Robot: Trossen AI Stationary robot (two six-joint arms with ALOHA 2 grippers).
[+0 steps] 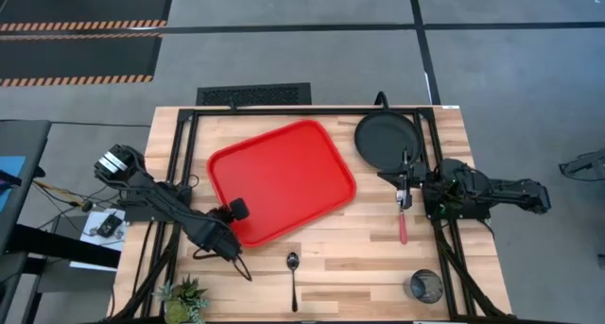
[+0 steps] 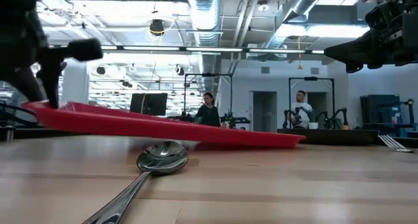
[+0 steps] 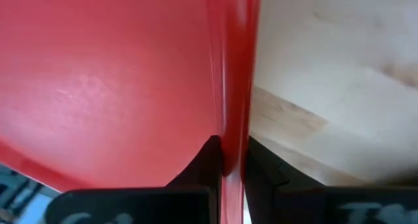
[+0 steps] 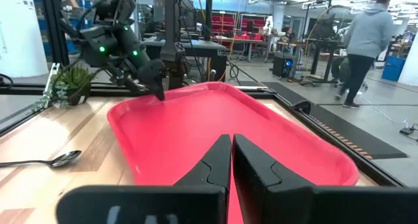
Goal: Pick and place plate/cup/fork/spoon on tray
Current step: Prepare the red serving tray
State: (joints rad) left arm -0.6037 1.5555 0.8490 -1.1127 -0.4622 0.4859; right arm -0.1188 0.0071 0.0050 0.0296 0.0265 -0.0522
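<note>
At the tray's left edge, my left hand [image 1: 233,211] pinches the raised rim of the red tray [image 1: 284,163], tilting that side off the counter [image 1: 350,253]. To do this well I keep the pinch firm and move slowly so the rim cannot slip. My right hand [image 1: 405,185] hangs pressed together over the fork [image 1: 402,220], beside the plate [image 1: 388,140]. It does not touch the fork.
</note>
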